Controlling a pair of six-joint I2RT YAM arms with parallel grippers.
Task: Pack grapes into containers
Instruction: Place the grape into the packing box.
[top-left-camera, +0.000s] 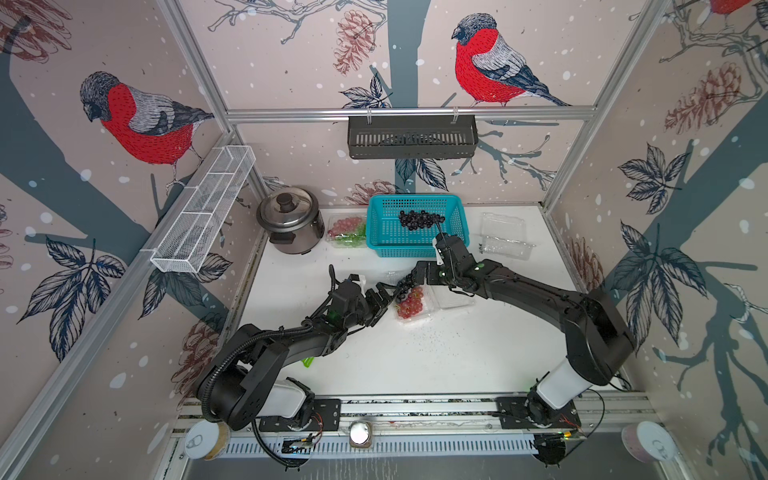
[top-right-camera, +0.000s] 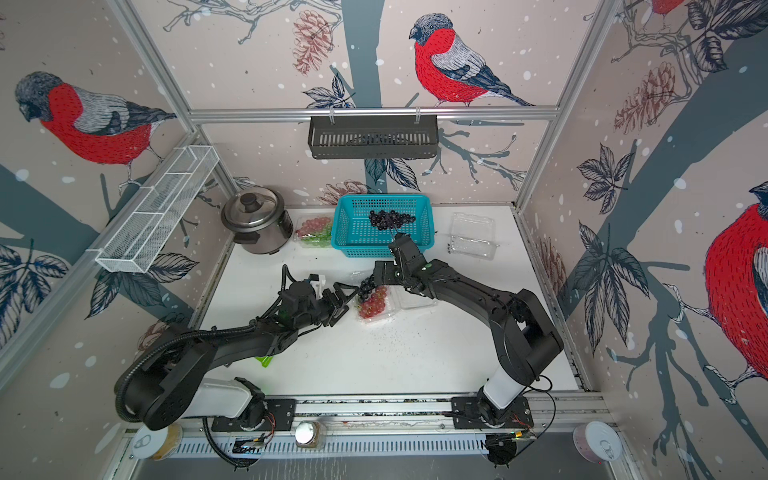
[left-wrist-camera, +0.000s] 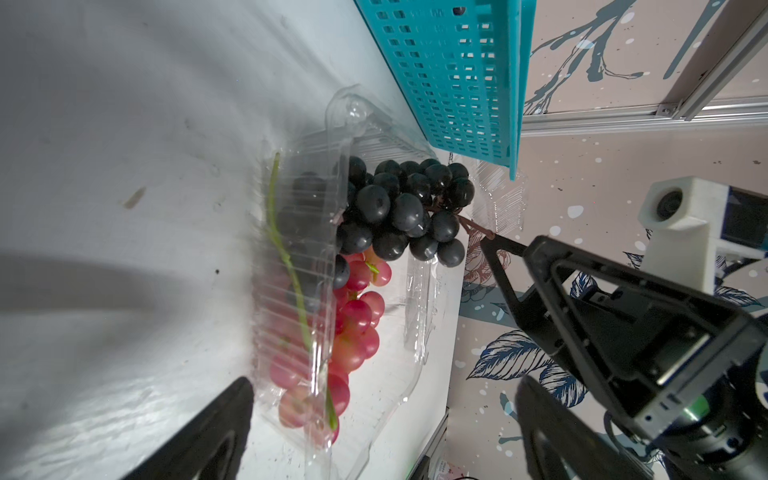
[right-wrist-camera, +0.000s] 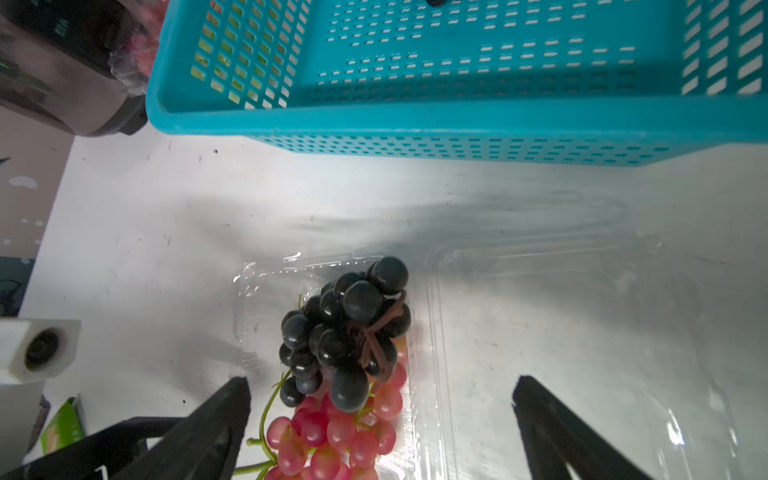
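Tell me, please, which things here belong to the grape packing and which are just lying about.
Job: dark bunch and red grapes in open clamshell; second dark bunch in teal basket; filled clamshell; empty clamshell.
Lying about: rice cooker; white mesh rack; black wall basket.

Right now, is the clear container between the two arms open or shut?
Open. The container has its lid spread flat alongside; dark grapes and red grapes lie uncovered in it.

Steel rice cooker (top-left-camera: 291, 222), lid on, stands at the far left corner of the white table (top-left-camera: 457, 353). Teal perforated basket (top-left-camera: 376, 226) sits along the back edge. White wire rack (top-left-camera: 203, 208) hangs on the left wall, black slotted tray (top-left-camera: 411, 137) on the back rail.
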